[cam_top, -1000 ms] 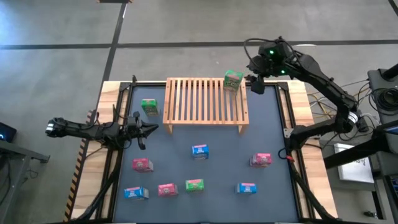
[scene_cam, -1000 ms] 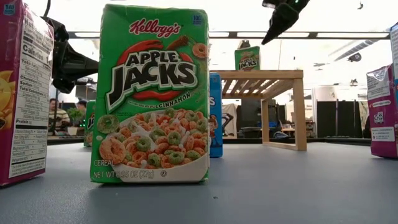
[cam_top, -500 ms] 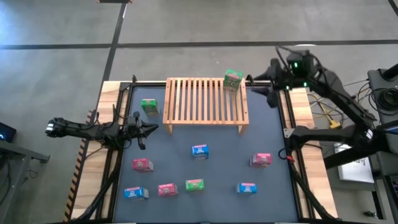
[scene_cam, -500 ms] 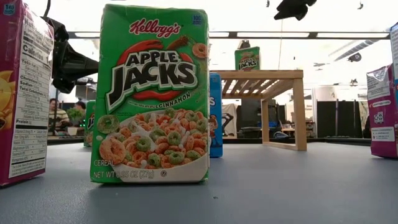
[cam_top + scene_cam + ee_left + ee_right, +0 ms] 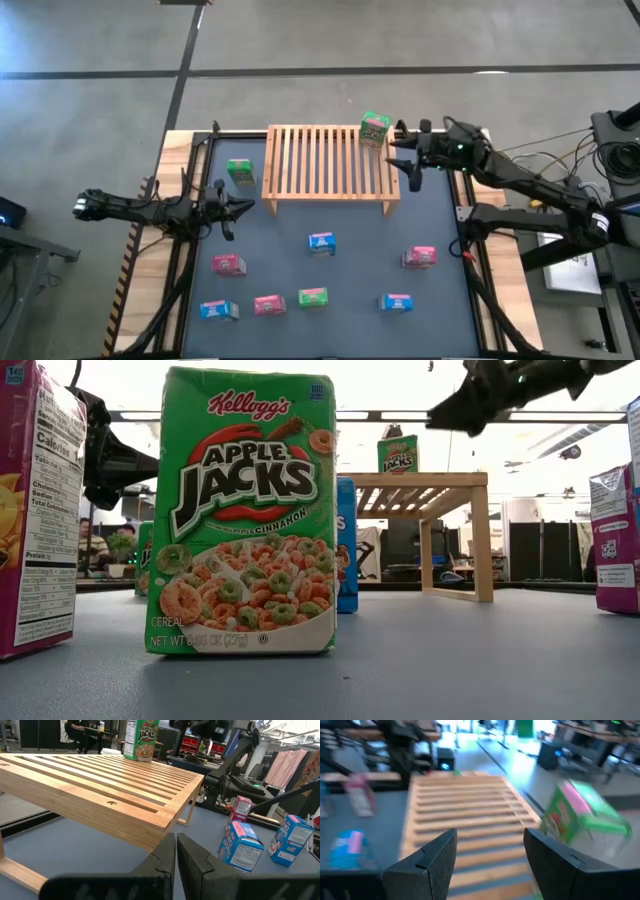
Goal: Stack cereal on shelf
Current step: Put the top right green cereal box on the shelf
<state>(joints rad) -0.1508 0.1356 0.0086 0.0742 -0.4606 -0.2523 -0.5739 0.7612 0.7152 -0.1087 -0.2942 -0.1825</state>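
Note:
The light wooden slatted rack (image 5: pixel 330 165) stands in the table's far half. One green cereal box (image 5: pixel 375 128) stands upright on its far right corner, also seen in the low view (image 5: pixel 397 453) and the right wrist view (image 5: pixel 580 817). The other boxes stand on the dark table: a green one (image 5: pixel 240 171) left of the rack, and blue (image 5: pixel 321 242), pink (image 5: pixel 228 264) (image 5: pixel 419 257) and green (image 5: pixel 313 297) ones nearer. My right gripper (image 5: pixel 405 160) hovers open just right of the rack, pointing left, touching nothing. My left gripper (image 5: pixel 240 207) waits shut near the rack's left leg.
Along the near edge stand a blue box (image 5: pixel 218 310), a pink box (image 5: pixel 268 305), a green box and another blue box (image 5: pixel 396 302). The black frame (image 5: pixel 462 215) borders the table. Most rack slats (image 5: pixel 465 815) are bare. Free table lies between the rack and the blue box in the middle.
My right gripper has drawn back from the green box on the rack, swung toward the table's right edge, then come down and toward the near edge. It has turned to point left at the rack's right side. The green box has stayed on the rack.

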